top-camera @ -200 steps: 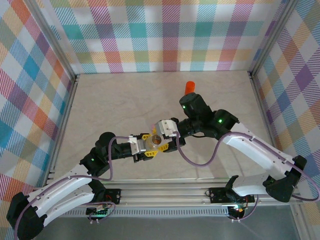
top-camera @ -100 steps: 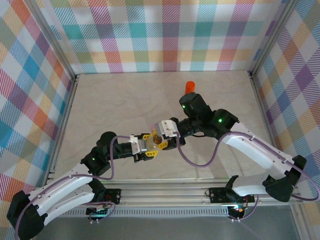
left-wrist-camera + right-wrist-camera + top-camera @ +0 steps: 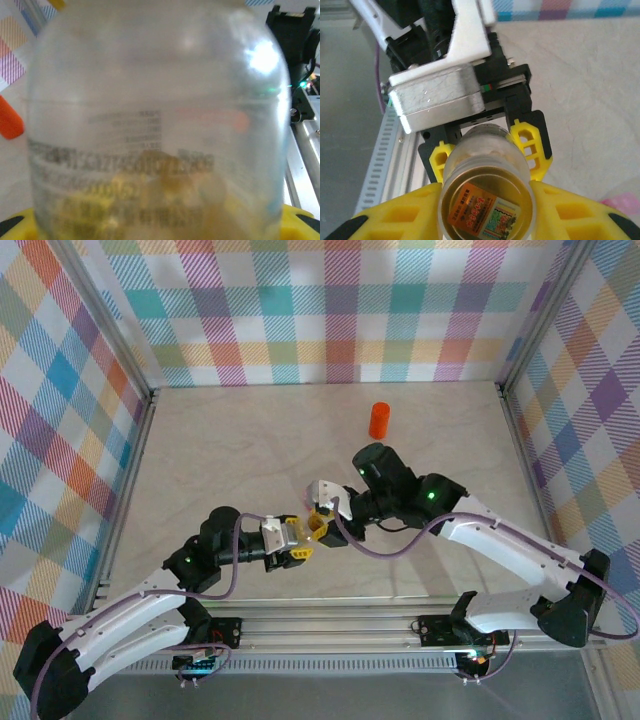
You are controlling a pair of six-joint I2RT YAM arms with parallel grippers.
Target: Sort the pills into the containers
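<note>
1. We see the jar (image 3: 485, 150) held over the middle of the tabletop (image 3: 220, 440), somewhat toward the near edge, with a gripper on each side.
2. Its long axis runs across the left gripper's (image 3: 302, 538) fingers. One round end, showing an orange and green label (image 3: 480, 214), faces the right wrist camera. We cannot tell whether the jar is level or tilted.
3. Yellowish pills (image 3: 165, 190) lie heaped inside, low in the left wrist view.
4. The left gripper's jaws pinch the jar's body from both sides.
5. The right gripper's (image 3: 486, 192) jaws are closing on either side of the labelled end.
6. The pill box (image 3: 622, 205) is a blurred pink patch on the tabletop, beside the right gripper. We cannot tell its long axis.
7. The orange bottle (image 3: 379, 420) stands upright near the far edge, well apart.
8. From above, both grippers crowd over the jar and cover most of it.
</note>
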